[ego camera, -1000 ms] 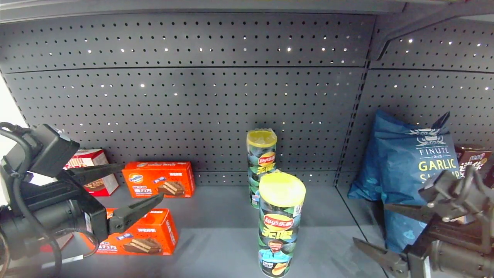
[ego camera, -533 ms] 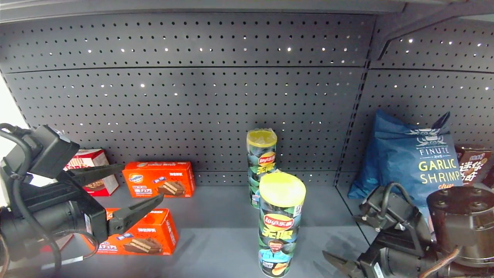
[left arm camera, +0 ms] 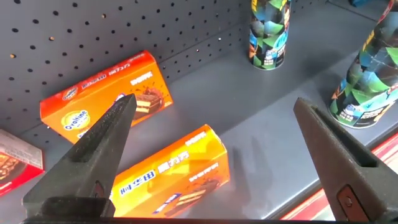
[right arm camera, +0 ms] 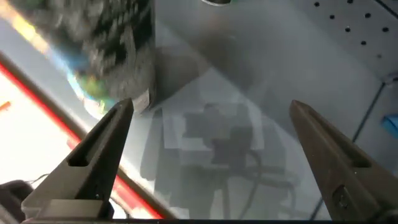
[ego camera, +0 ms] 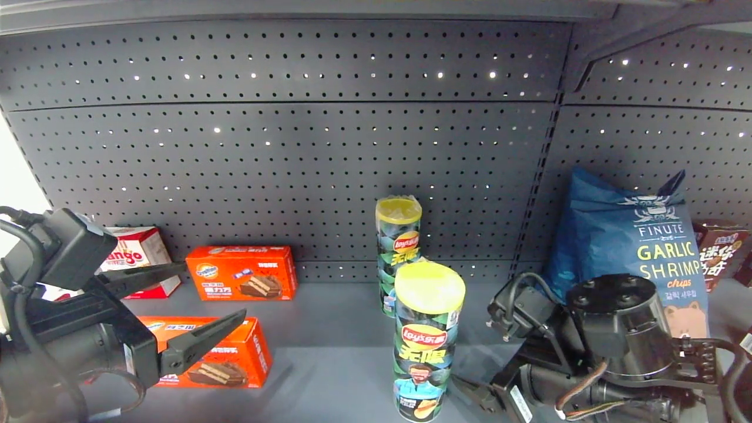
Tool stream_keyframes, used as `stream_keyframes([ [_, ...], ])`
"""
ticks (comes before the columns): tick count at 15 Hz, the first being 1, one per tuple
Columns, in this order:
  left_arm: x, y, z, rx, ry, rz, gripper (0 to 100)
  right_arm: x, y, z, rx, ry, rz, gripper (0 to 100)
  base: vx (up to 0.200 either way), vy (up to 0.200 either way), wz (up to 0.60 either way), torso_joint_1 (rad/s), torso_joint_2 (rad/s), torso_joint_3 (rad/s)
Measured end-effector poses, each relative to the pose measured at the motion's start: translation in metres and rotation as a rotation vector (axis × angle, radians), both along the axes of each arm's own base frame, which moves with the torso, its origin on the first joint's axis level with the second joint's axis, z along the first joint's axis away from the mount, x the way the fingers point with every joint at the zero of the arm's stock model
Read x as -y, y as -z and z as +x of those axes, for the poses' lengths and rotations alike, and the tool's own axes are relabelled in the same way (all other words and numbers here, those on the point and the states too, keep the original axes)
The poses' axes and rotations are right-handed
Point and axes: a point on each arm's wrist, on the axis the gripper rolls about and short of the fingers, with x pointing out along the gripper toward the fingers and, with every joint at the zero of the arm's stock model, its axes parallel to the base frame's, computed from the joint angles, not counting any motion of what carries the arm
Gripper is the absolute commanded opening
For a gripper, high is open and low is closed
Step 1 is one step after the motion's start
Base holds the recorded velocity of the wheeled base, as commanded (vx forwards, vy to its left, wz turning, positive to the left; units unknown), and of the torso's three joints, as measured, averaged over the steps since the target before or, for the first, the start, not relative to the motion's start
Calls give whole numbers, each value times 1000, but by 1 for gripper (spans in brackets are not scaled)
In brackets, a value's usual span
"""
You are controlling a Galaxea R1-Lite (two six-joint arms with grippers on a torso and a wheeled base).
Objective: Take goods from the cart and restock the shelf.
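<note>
The left gripper (ego camera: pixel 214 292) is being held wide open and empty over the near orange box (ego camera: pixel 220 358) at the shelf's (ego camera: pixel 341 335) left. The right gripper (right arm camera: pixel 211 104) is being held equally wide just right of the near chip can (ego camera: pixel 429 341).

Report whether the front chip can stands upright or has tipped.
Upright: the front chip can stands on its base on the shelf, yellow lid facing up.

Standing in the middle of the shelf (ego camera: pixel 341 329): a front can (ego camera: pixel 429 346) and, just behind it, a back can (ego camera: pixel 398 247). Lying left of them: a near box (ego camera: pixel 229 352) and a far box (ego camera: pixel 242 273) behind it. Sitting farther left: a small box (ego camera: pixel 141 258). Leaning at the right: a bag (ego camera: pixel 628 241).
</note>
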Motion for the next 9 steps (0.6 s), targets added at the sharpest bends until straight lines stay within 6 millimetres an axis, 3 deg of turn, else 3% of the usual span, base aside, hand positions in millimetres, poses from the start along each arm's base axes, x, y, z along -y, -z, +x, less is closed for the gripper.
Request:
stream_keyframes([
  [9,0,-1,-1,6,4,-2,100,-9,10,9,-16,4,-16,100,0,0,0,0,0,0],
])
